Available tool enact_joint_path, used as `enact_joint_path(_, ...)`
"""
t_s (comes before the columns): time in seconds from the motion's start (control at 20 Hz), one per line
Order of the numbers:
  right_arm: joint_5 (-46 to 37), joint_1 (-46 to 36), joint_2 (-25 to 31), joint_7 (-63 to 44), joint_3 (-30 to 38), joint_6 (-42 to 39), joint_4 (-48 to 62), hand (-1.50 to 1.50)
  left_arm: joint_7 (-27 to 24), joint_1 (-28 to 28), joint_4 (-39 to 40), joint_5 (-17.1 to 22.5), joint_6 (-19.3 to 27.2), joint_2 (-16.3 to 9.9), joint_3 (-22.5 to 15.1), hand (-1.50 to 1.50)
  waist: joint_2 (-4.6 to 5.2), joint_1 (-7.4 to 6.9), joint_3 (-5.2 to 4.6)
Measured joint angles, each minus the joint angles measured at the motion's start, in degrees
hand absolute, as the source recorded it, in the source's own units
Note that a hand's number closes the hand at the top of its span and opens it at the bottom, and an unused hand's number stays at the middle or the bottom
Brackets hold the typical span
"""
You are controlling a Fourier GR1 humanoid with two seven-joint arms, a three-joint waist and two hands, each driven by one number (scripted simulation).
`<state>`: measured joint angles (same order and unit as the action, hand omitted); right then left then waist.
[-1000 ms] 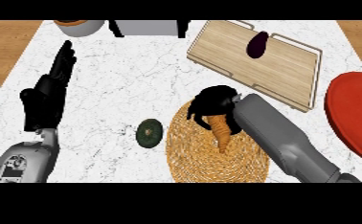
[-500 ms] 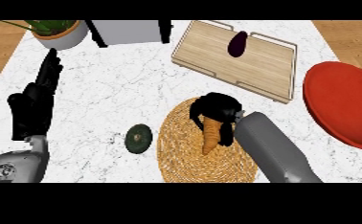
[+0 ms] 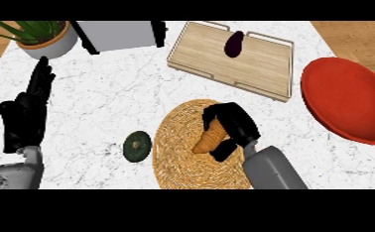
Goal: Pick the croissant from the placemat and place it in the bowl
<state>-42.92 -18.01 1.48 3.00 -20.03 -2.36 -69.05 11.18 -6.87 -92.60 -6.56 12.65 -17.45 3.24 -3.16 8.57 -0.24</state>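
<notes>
croissant (image 3: pixel 210 139) sits on the round woven placemat (image 3: pixel 179 164), right of that mat's middle, and it is half hidden. right hand (image 3: pixel 233 127) is down on top of it, black fingers curled over the upper end and the thumb hooked in beside the lower end, so the pastry is clamped between them, only its orange-brown body showing in the gap. whether it has come off the weave cannot be told from this steep angle. the grey right forearm (image 3: pixel 273 169) runs off from the mat's lower right edge.

red bowl (image 3: pixel 343 98) lies well to the right of the placemat, up a little, cut by the picture's edge, and nothing is in it that can be seen. just left of the placemat, almost touching its rim, a small dark green round thing (image 3: pixel 137 145) rests on the white marble counter (image 3: pixel 110 92). above the placemat, and apart from it, a wooden tray (image 3: pixel 256 65) lies tilted, with a dark purple eggplant (image 3: pixel 233 44) near its far rim. up and left of the placemat a grey box (image 3: pixel 121 33) with black sides stands at the counter's back, and farther left a potted plant (image 3: pixel 40 36) in a pale pot.

left hand (image 3: pixel 28 114) is far left of the placemat, near the counter's edge, fingers straight and together, pointing up, holding nothing, resting.
</notes>
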Motion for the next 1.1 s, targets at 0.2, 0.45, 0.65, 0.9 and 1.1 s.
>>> enact_joint_path(0.2,-0.2,6.6,-0.8,-6.6,0.9,5.3,-12.3,1.50,0.0,0.5,-0.5,0.5,-0.5,-0.5,0.5,0.00,0.24,-0.21,0.01)
enact_joint_path(0.45,-3.2,14.7,1.6,-16.6,2.8,7.0,-30.2,1.50,0.0,0.2,-1.2,0.8,-1.1,-0.6,0.3,0.00,0.99,-1.42,0.01)
enact_joint_path(0.65,-3.2,22.5,4.0,-23.4,5.4,5.6,-46.1,1.50,-0.7,-0.5,-1.3,0.7,-1.6,0.2,-0.8,0.00,1.82,-3.47,0.09)
enact_joint_path(0.9,2.8,28.1,7.2,-25.1,14.8,4.5,-57.0,1.50,-0.3,-3.0,-0.9,0.3,-2.5,1.1,-2.1,0.00,2.65,-6.21,0.20)
enact_joint_path(1.1,9.5,26.9,9.5,-22.9,25.1,4.8,-55.5,1.50,-0.6,-3.3,-0.9,-0.6,-2.4,2.5,-3.0,0.00,2.96,-7.45,0.24)
